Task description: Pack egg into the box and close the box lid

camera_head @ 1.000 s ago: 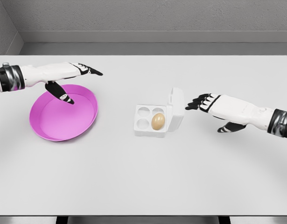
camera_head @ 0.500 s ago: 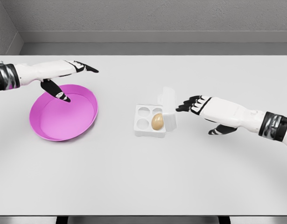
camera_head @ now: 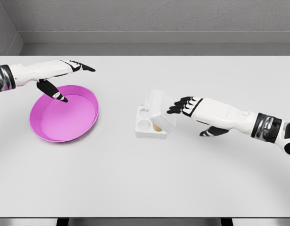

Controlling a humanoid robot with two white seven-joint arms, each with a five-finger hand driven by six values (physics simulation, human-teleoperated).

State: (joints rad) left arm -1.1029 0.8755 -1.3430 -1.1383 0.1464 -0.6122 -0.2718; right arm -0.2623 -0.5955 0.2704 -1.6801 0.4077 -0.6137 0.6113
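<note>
Pressing the smooth white box lid [camera_head: 161,109] half-down, right robot hand [camera_head: 182,105] fingers together against the lid's right side.

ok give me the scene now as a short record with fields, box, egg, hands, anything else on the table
box: white, centre of table
lid: tilted over the tray, part closed
egg: in the box, mostly hidden under the lid
right hand: fingers extended at the lid, holding nothing
left hand: open, above the bowl's far rim
bowl: pink, nothing in it, on the left
</note>
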